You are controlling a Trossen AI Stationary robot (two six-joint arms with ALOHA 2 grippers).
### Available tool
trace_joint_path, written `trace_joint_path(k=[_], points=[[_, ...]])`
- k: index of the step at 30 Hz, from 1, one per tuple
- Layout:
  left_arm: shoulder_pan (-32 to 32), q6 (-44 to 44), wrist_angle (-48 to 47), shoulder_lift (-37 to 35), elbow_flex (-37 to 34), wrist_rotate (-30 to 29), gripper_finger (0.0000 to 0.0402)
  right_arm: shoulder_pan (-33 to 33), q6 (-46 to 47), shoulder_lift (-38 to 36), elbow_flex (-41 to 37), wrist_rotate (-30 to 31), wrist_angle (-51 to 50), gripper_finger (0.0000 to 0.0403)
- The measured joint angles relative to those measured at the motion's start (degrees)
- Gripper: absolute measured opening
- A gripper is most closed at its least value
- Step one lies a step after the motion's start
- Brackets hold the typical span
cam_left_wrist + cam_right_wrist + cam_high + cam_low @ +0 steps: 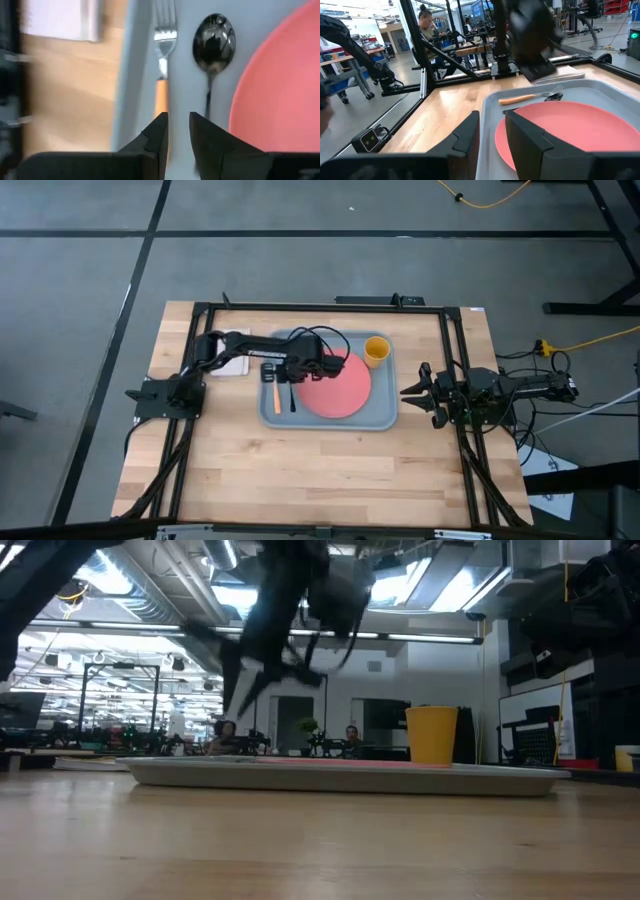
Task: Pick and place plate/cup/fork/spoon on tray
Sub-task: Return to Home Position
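The grey-blue tray (pixel 385 412) lies mid-table. On it rest the coral plate (pixel 338 386), the yellow cup (pixel 376 351) upright at the far right corner, the orange-handled fork (pixel 276 398) and the dark spoon (pixel 292 397), both flat beside the plate's left. My left gripper (pixel 178 131) hovers over the two handles, its fingers a narrow gap apart with nothing between them; the fork (pixel 162 60) and spoon (pixel 214 45) lie ahead of it. My right gripper (pixel 492 125) waits off the tray's right edge, slightly open and empty.
A small pale pad (pixel 232 365) lies on the wood left of the tray's far left corner. A black frame (pixel 320 307) runs around the work area. Bare wood (pixel 320 470) lies on the near side of the tray. People show in the room beyond.
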Motion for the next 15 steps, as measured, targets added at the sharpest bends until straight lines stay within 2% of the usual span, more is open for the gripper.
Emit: trace_joint_path(k=[3,9,11,15], points=[[-3.8,1.18,-2.37,-1.91,3.09,-2.62,0.0073,0.0,0.0,0.0,0.0,0.0,0.0,0.0099],[-14.5,12.71,4.35,-3.06,5.37,-10.75,0.0074,-0.01,0.0,0.02,0.0,0.01,0.0,0.0099],[-18.03,21.55,8.26,-3.06,5.37,-15.88,0.0073,-0.01,0.0,0.02,0.0,0.01,-0.01,0.0099],[-25.05,48.53,17.69,-3.06,5.26,-25.74,0.007,0.0,0.0,0.02,0.0,0.02,-0.02,0.0099]])
